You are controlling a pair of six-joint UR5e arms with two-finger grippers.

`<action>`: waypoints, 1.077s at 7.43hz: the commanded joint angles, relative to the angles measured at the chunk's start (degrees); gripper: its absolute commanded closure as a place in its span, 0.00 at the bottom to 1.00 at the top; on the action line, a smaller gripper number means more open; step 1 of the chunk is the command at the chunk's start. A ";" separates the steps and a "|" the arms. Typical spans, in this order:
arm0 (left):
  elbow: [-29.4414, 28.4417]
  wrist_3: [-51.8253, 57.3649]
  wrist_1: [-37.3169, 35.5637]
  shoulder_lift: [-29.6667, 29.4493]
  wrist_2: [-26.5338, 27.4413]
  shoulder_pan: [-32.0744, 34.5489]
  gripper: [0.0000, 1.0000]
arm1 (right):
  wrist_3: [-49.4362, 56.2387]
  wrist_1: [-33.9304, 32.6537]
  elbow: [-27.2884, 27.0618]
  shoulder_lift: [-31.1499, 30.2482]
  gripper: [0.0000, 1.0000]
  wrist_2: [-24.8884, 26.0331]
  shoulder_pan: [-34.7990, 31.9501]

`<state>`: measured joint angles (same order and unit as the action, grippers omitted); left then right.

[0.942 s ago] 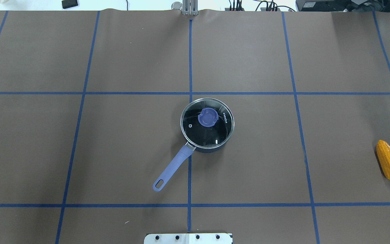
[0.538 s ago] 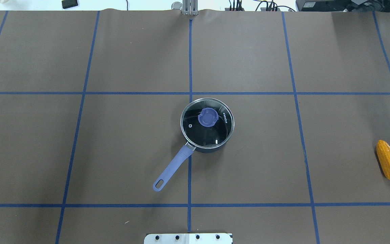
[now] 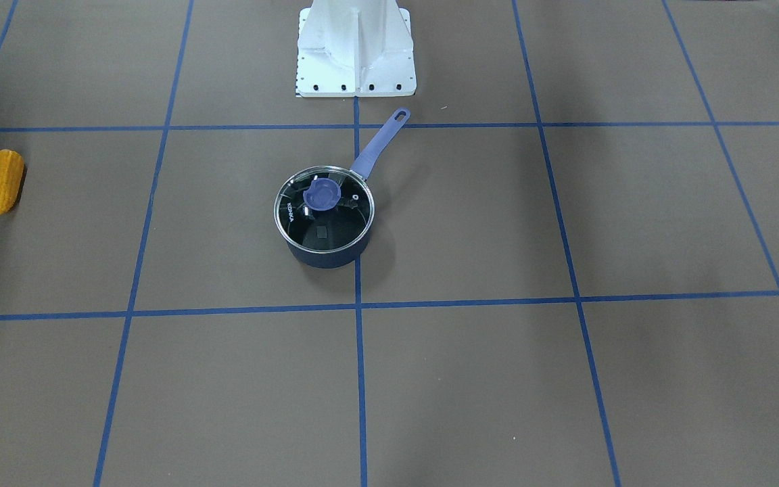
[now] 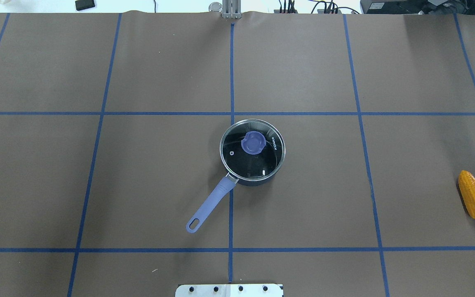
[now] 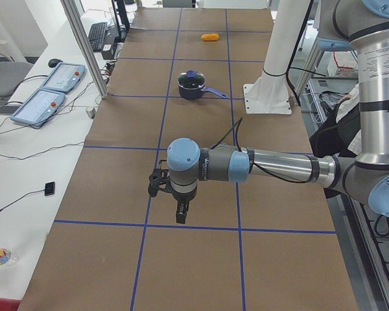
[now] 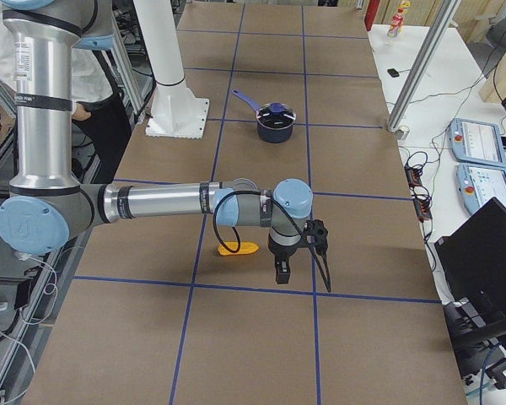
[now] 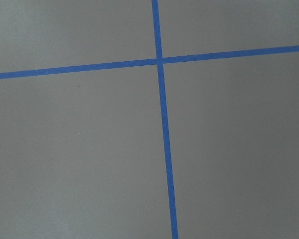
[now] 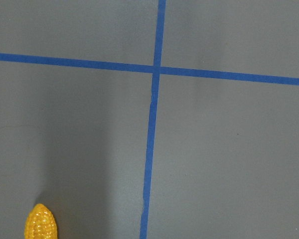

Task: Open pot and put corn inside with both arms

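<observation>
Brown paper-covered table, gridded w/ blue tape lines; white base pedestal stands at the robot's edge. A small dark navy saucepan sits near table ctr, its long lavender-blue handle angled back toward the pedestal and to the robot's left. The round glass lid w/ blue knob is seated flat on the rim, so the pot is not opened. An orange-yellow, bumpy corn cob lies on the paper far out on the robot's right, well apart from the saucepan. Vs the overhead shots from under a sec earlier: no chg. Saucepan, lid and cob are in the same spots, and neither arm is inside the overhead frame. Reads as the very start of the task, nothing handled yet. At the table's left end the left gripper hangs above bare paper, well apart from the saucepan; its wrist cam shows only a tape crossing. At the right end the right gripper hangs near the cob; its wrist cam catches the cob's tip at the lower left edge. Both pincers show only in the side cams, so fingers apart or together: cannot tell. Judgement: next, left arm travels in to the knob for the lid lift, right arm shifts over the cob. The knob is a small target.
</observation>
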<state>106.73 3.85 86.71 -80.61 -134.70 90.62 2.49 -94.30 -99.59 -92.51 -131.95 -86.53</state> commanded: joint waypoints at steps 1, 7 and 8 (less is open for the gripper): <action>2.07 0.02 4.30 -0.77 -0.03 0.00 0.01 | -0.55 0.08 -0.16 3.90 0.00 0.29 0.04; -6.09 -2.60 30.74 -10.88 -1.88 -1.84 0.01 | -0.90 8.30 -0.43 5.85 0.00 -0.14 0.04; -5.66 -4.97 31.40 -12.10 -1.18 -7.07 0.01 | -0.99 8.78 -0.08 5.68 0.00 -0.15 0.04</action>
<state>101.05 1.51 115.36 -91.31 -136.36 87.96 1.91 -87.81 -100.14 -86.60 -131.98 -86.52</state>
